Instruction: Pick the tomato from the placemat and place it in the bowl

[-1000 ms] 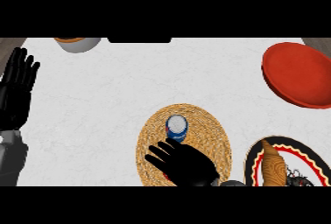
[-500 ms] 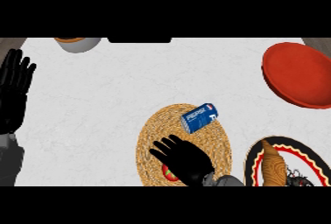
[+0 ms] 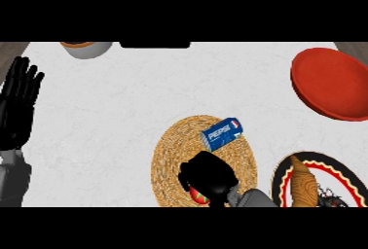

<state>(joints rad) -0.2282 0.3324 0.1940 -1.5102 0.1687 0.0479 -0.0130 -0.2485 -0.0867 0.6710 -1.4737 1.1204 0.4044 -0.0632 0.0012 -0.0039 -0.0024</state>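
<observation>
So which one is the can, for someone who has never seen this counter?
Find the round woven placemat at the counter's lower middle. The can lies tipped on its upper right part, above the right hand. It is the only blue thing, with white lettering.

This is a kitchen, as shown by the pale speckled stone desk (image 3: 144, 92) carrying tableware: a round woven straw placemat (image 3: 176, 146), a wide red bowl (image 3: 332, 82), a patterned black, red and white plate (image 3: 338, 168), and a small grey cup (image 3: 86, 48) at the far edge.
</observation>
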